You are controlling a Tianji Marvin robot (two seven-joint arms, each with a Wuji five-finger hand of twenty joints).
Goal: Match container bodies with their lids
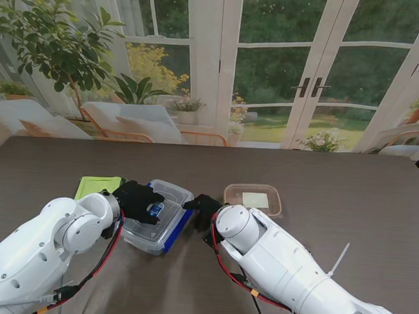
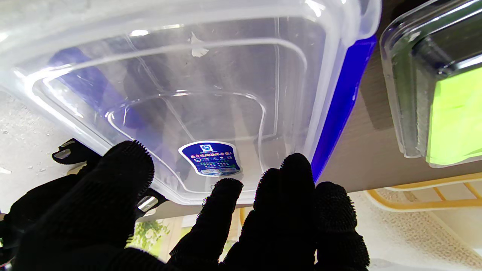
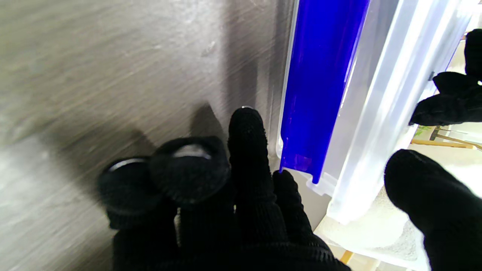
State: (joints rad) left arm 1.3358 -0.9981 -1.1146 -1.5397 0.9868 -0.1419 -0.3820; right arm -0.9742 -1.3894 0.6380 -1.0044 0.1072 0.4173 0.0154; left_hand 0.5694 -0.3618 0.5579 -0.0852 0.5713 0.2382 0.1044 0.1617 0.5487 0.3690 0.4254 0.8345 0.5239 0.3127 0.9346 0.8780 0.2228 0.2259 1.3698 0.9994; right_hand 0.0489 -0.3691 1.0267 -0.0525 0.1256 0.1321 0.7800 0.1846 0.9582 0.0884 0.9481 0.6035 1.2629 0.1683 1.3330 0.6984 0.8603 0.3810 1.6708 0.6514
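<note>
At the bottom corners of the stand view the two white arms rise toward the middle of the brown table (image 1: 347,206). Just above them, at centre-left of the frame, the clear container has a blue latch flap along its right side. The left hand (image 1: 138,199) lies over the body's far-left rim, fingers spread across it; whether it truly grips I cannot tell. The right hand (image 1: 202,207) is at the body's right edge, thumb apart from the fingers, touching the flap's corner, grasping nothing visibly. Farther up-left lies a green lid (image 1: 97,187); right of centre, a shallow clear tray (image 1: 253,199).
</note>
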